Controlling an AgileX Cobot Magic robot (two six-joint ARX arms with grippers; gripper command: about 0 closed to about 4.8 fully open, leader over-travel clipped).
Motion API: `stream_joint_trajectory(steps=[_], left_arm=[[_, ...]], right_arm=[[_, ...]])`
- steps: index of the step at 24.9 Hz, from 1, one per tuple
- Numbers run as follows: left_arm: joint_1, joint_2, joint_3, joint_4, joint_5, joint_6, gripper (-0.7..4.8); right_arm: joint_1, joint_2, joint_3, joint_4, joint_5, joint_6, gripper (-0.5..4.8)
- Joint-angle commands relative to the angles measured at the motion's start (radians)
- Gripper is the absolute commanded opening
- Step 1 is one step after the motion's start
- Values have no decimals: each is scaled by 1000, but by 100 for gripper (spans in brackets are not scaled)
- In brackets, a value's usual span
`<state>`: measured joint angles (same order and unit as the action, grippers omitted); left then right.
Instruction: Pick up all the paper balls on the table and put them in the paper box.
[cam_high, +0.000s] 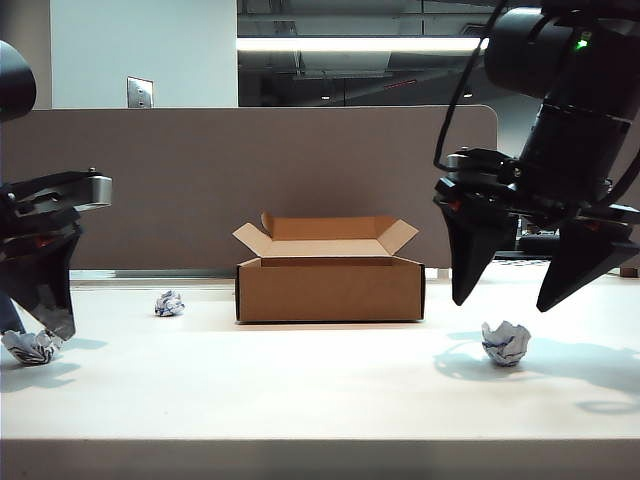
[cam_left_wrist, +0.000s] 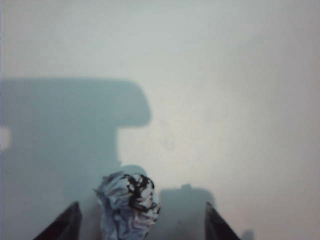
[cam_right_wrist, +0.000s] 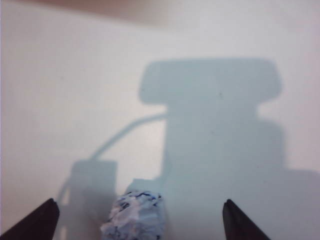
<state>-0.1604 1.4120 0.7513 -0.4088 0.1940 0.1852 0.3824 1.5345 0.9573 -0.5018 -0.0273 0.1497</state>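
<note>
We're seeing three balls lying on the table (cam_high: 320, 400): far-left ball (cam_high: 32, 346), mid-left ball (cam_high: 169, 303) beside the box (cam_high: 330, 288), lower-right ball (cam_high: 505, 342). Box is sitting centre, flaps open. Left gripper (cam_left_wrist: 142, 225) is straddling the far-left ball, jaws wide. Right gripper (cam_high: 510, 298) is hovering over the lower-right ball, jaws wide.

On the desk (cam_high: 320, 390) the paper box (cam_high: 330, 288) sits mid-back, one paper ball (cam_high: 169, 303) just left, another (cam_high: 32, 346) far left under the left hand (cam_high: 45, 300), a third (cam_high: 505, 342) front right below the right hand (cam_high: 510, 300).
</note>
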Motion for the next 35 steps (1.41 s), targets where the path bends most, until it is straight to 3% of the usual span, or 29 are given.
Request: stream_joint_trajectory(steps=[1,9,15,19,24,27,30,35], left_arm=[[-9,-1,6,-2,-10,2,309],[-10,0,6,-17,-86,10,309],[-10,0,6,-24,-87,10,309],[-10,0,6,-24,-105,10,309],[-10,0,6,-21,-105,10,309],[-10,0,6,-6,-104,10,309],[-10,0,6,-2,-68,19,309],[-11,0,6,2,-32,25,309]], right_arm=[[1,-3,6,-1,-1,12,479],[3,-3,6,-27,-2,37,479],[23,0,4,-52,2,45,479],[53,28,-10,-51,79,33,479],[53,64,-11,-36,77,34,421],[53,63,-11,-18,77,34,419],[53,63,-11,-24,77,34,359],[53,63,-11,-24,77,34,359]])
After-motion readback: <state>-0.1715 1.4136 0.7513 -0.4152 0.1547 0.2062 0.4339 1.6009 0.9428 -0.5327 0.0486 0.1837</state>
